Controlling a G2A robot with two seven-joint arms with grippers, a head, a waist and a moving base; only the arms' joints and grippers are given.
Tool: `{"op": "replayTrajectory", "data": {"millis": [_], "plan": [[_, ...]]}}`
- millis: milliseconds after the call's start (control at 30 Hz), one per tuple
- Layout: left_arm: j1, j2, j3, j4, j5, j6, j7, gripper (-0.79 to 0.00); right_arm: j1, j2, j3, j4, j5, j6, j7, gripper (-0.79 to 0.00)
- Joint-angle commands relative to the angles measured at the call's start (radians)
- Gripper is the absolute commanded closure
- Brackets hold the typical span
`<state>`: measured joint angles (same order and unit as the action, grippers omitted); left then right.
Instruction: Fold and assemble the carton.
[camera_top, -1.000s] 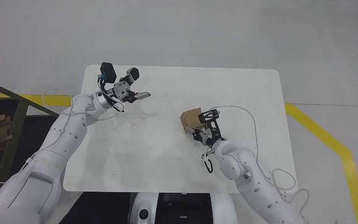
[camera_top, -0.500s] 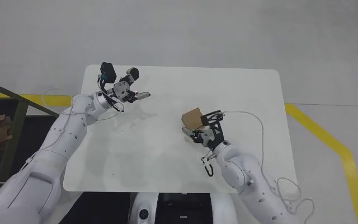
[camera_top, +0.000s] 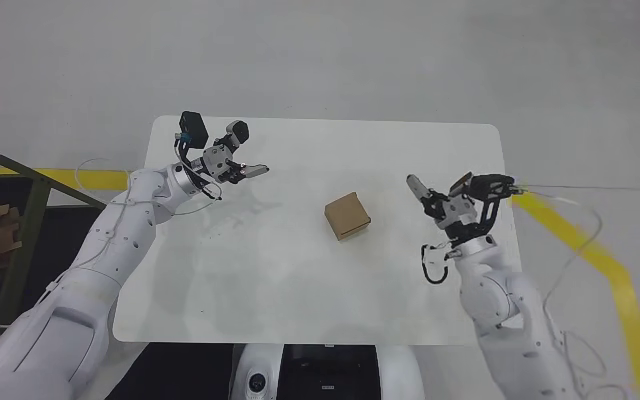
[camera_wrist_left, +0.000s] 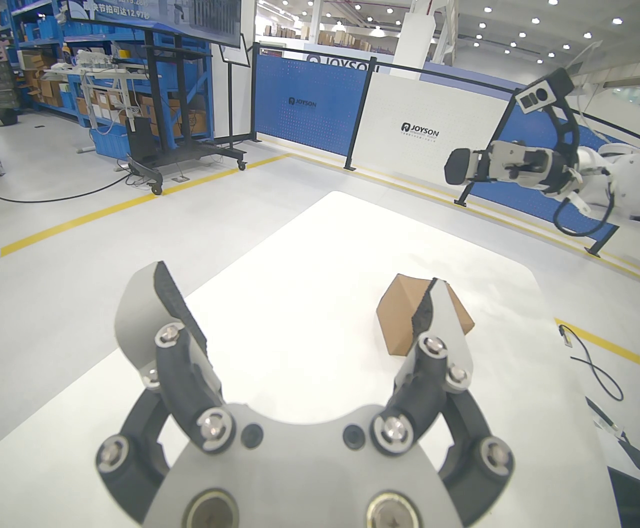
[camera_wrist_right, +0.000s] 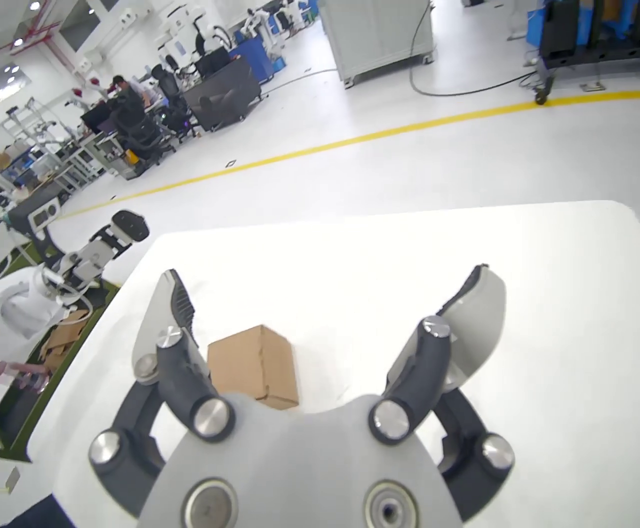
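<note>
On the white table (camera_top: 300, 290), slightly right of centre, the carton (camera_top: 347, 215) rests as a closed brown box, with all visible faces folded shut. Nothing touches it.

Left arm (camera_top: 120, 230): extends over the far left part of the table. The left gripper (camera_top: 250, 150) is raised above the surface, well apart from the carton.

Right arm (camera_top: 495, 295): extends along the table's right side. The right gripper (camera_top: 437, 185) is raised near the right edge, also well apart from the carton. The carton lies between the two grippers, nearer the right one.

Left gripper (camera_wrist_left: 300, 280), wrist view: both fingers (camera_wrist_left: 170, 310) are spread wide. The ribbed black pads face each other across a broad gap, and nothing is held between them. The carton (camera_wrist_left: 400, 320) stands farther off on the table, beyond the fingertips. One fingertip overlaps it in this view, but the top view shows the two clearly separated.

Right gripper (camera_wrist_right: 325, 272), wrist view: both fingers (camera_wrist_right: 177, 300) are likewise spread wide, with no object in the gap and no contact with any surface. The carton (camera_wrist_right: 250, 360) sits on the table beyond and below the fingers, beside the base of one finger as seen here. One upper face and one side face are visible, and a narrow flap edge shows along the bottom.
</note>
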<state>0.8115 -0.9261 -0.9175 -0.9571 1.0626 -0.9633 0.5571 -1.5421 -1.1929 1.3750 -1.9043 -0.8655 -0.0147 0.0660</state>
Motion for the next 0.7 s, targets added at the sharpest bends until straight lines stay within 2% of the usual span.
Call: {"op": "replayTrajectory", "data": {"millis": [0, 133, 333, 667], "plan": [[0.000, 0.000, 0.000, 0.000, 0.000, 0.000, 0.000, -0.785, 0.007, 0.000, 0.022, 0.015, -0.007, 0.010, -0.011, -0.785], [0.000, 0.000, 0.000, 0.000, 0.000, 0.000, 0.000, -0.785, 0.003, 0.002, 0.061, 0.026, -0.036, 0.021, -0.033, -0.785], [0.000, 0.000, 0.000, 0.000, 0.000, 0.000, 0.000, -0.785, -0.006, 0.001, 0.084, 0.017, -0.128, 0.100, -0.051, -0.785], [0.000, 0.000, 0.000, 0.000, 0.000, 0.000, 0.000, -0.784, -0.006, -0.001, 0.088, 0.005, -0.153, 0.112, -0.048, -0.784]]}}
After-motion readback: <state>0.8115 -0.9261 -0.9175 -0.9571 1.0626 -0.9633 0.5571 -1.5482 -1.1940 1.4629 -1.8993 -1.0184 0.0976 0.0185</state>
